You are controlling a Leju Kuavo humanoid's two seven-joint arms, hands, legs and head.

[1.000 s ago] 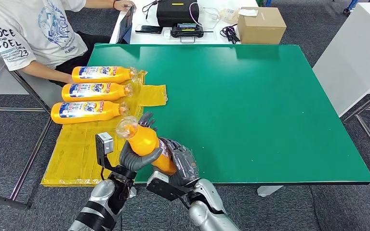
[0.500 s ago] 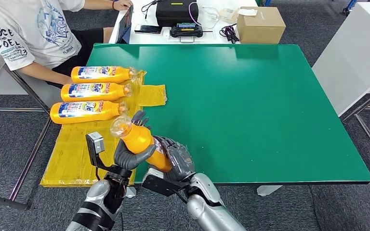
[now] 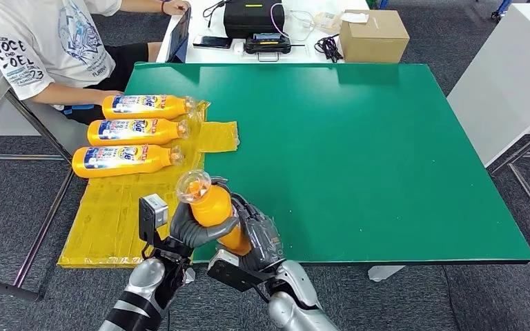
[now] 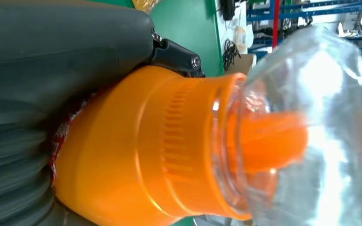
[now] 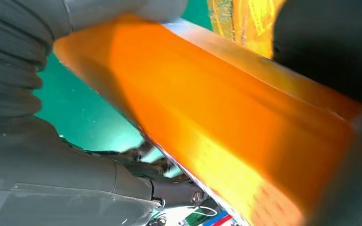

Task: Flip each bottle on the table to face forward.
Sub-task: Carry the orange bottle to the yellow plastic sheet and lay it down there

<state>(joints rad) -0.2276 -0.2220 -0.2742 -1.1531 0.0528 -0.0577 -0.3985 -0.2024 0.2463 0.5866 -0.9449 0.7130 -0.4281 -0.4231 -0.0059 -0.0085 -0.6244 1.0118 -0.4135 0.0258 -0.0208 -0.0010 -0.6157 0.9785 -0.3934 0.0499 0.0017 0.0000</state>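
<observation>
Both hands clasp one orange bottle [image 3: 214, 210] above the green table's [image 3: 359, 152] near edge, at about seven o'clock: left hand [image 3: 192, 231] wrapped below its neck, right hand [image 3: 257, 234] gripping its lower body. The left wrist view shows its clear cap [image 4: 306, 127] close up; the head view shows three labelled bottles [image 3: 128, 131] at ten o'clock.

You have four orange bottles: three [image 3: 146, 106] [image 3: 135, 130] [image 3: 125, 159] lying in a row at upper left, one [image 3: 214, 210] held at lower centre. One cardboard box [image 3: 373, 35] and one black case [image 3: 252, 17] sit along the top edge.
</observation>
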